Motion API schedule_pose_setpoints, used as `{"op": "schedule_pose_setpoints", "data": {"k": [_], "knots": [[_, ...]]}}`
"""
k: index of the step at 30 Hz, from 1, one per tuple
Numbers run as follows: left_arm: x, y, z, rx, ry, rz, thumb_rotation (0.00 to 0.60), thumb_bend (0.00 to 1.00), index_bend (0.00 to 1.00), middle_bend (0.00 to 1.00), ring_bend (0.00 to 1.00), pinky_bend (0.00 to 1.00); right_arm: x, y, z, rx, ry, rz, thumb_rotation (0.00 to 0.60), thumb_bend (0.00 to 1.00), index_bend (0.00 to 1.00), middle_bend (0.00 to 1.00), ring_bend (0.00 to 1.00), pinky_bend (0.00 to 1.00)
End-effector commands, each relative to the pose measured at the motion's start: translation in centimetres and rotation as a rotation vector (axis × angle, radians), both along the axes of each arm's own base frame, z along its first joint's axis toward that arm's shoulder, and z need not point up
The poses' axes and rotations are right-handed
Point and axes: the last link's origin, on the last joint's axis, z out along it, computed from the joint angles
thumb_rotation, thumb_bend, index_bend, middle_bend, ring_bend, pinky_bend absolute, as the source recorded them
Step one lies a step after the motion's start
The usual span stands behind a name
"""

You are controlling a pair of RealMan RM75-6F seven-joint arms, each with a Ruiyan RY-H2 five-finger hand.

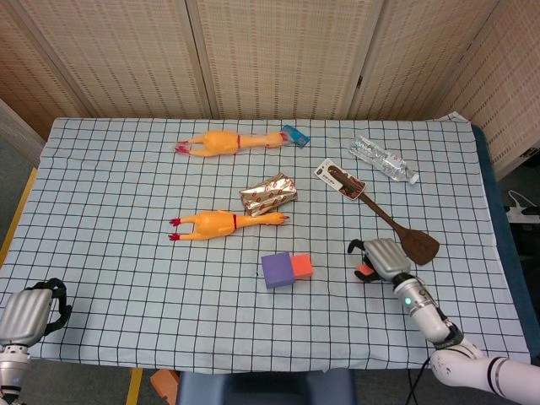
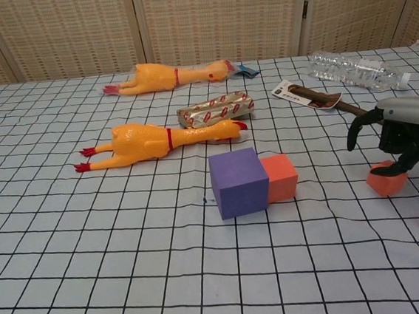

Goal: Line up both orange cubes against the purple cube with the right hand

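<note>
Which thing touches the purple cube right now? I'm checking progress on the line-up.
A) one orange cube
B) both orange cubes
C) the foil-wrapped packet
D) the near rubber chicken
A: one orange cube sits flush against the purple cube; the other orange cube lies apart under the right hand.

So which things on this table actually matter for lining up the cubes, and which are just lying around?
Job: purple foam cube; orange foam cube touching it; loose orange foam cube; right robot hand above it.

Lying about: two yellow rubber chickens; foil-wrapped packet; brown wooden spatula; clear plastic bottle.
</note>
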Motion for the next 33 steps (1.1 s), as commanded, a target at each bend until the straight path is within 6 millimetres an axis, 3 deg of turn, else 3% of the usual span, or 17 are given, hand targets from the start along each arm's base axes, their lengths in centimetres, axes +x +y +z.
{"op": "schedule_pose_setpoints", "data": {"k": [1, 19, 33], "knots": [[0.0, 0.0, 0.0, -0.001, 0.000, 0.002, 0.600, 0.41, 0.26, 0.37, 0.39, 0.51, -0.4, 0.3, 0.2, 0.006, 0.021, -0.003, 0.600, 0.16, 0.38, 0.95, 0.87, 0.91], [0.0, 0.0, -0.1, -0.008, 0.001, 0.004, 0.600, 0.41, 0.26, 0.37, 0.39, 0.51, -1.2, 0.7, -0.6, 0.049, 0.066, -0.014, 0.600, 0.14, 0.38, 0.95, 0.87, 0.91], [0.0, 0.0, -0.1, -0.008, 0.002, 0.004, 0.600, 0.41, 0.27, 0.37, 0.39, 0.51, -0.4, 0.6, 0.7, 0.013, 0.041, 0.006, 0.600, 0.14, 0.38, 0.95, 0.87, 0.91]]}}
